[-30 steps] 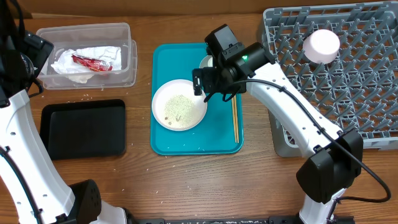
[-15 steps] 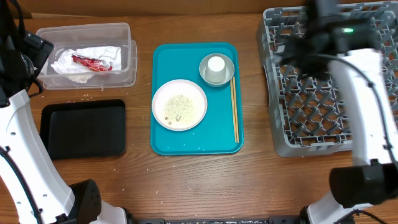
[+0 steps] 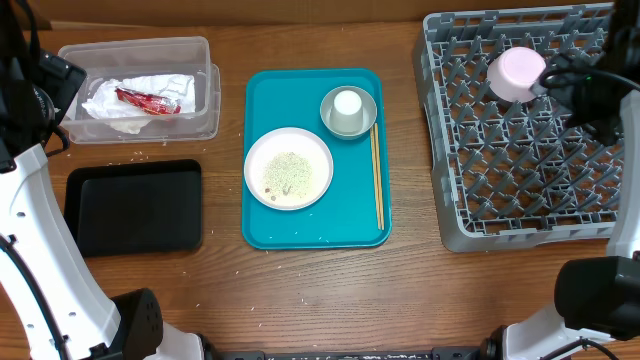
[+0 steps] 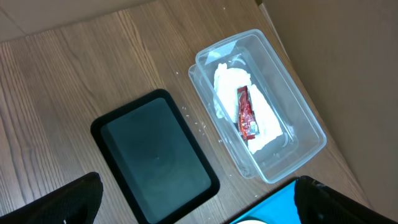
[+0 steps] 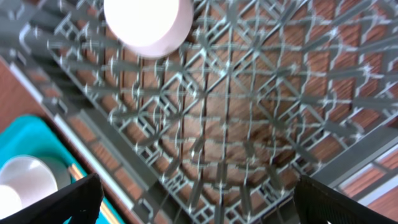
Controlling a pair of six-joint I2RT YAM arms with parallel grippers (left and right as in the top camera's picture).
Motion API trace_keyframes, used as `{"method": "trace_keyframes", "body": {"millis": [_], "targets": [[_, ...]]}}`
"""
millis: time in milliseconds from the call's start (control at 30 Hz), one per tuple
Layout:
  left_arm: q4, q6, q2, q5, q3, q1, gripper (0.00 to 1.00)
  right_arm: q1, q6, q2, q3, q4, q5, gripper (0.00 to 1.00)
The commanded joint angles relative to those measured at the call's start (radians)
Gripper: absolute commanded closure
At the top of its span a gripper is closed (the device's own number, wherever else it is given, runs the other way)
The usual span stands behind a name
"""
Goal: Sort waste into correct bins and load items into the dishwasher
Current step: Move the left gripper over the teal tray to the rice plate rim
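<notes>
Right arm (image 3: 600, 95) swung right; pinkish cup (image 3: 516, 73) uncovered, seemingly resting on rack (image 3: 500, 190) pegs

We read no text, label, brand, number or sign in any view; any print on the red snack wrapper (image 4: 246, 113) is too small to make out.

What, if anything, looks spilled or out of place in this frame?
Loose rice grains lie scattered on the table between the clear tub and the black tray; more sit on the white plate. Nothing else stands out.
</notes>
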State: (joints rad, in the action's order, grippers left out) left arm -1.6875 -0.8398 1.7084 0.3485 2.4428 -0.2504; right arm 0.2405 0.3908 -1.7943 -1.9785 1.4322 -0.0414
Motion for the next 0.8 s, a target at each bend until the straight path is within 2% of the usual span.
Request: {"method": "trace_keyframes", "body": {"millis": [0,667,767], "targets": [[-0.002,-0.021,0.004,0.017,0.000,-0.005,0.00,0.014,-0.001,0.012,-0.018,-0.010,-0.010,0.00],[-0.002,-0.022,0.004,0.015,-0.001,-0.005,0.00,0.015,-0.001,0.012,-0.018,-0.010,-0.010,0.00],[0.000,-0.022,0.004,-0.049,0.000,-0.005,0.00,0.015,-0.001,0.012,-0.018,-0.010,-0.010,0.00]]}}
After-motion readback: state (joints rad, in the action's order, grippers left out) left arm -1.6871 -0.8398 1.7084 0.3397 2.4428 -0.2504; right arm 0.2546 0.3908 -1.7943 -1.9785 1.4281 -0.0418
